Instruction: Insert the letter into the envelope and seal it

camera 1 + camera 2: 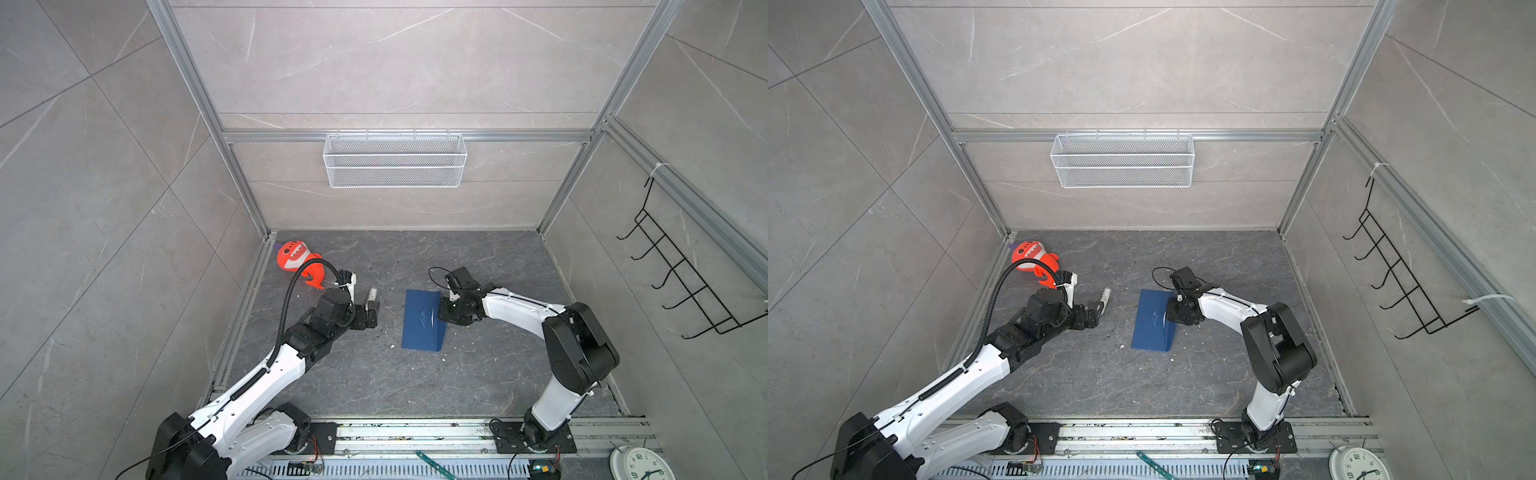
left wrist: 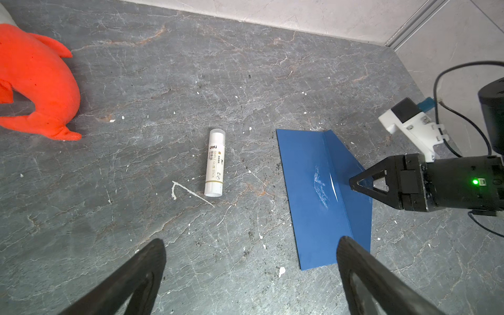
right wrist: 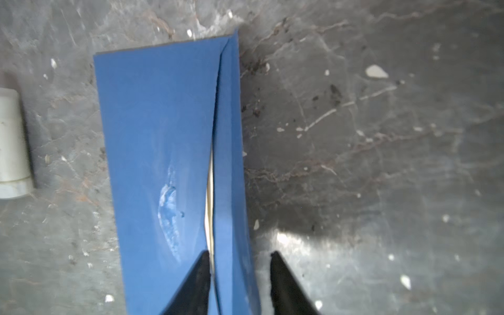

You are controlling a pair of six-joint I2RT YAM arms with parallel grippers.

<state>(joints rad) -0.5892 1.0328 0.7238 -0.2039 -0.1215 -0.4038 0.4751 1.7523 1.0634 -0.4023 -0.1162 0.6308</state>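
A: Where to look for the letter [image 3: 209, 191]?

B: Inside the envelope [image 3: 152, 136] already, with only a pale sliver showing at the mouth in the right wrist view. Envelope lying on the worktop [image 2: 163, 68], flap [image 3: 229, 122] standing up, not sealed.

A: And the hands?

B: Right hand [image 3: 239, 253] part spread, straddling the flap, 1 finger inside the fold and 1 outside, not clamped as far as can be seen. Left hand [image 2: 251, 240] spread wide, empty, hovering near the glue stick [image 2: 215, 163].

A: Likely trouble?

B: Probably 3 things. Folding the flap down skewed and missing the pale smear [image 3: 169, 215] on the body, so no bond. Dragging the whole envelope across the worktop, being pinned by neither hand. Catching the letter's edge with the inner finger and creasing it or pulling it back out.

A: And the glue stick?

B: Lying on its side, so free to roll if nudged.

A: Count, please.

B: 1 envelope, 1 letter, 1 glue stick, 1 orange plush toy [image 2: 35, 81], 2 hands. On the back wall, 1 wire basket [image 1: 395, 160].
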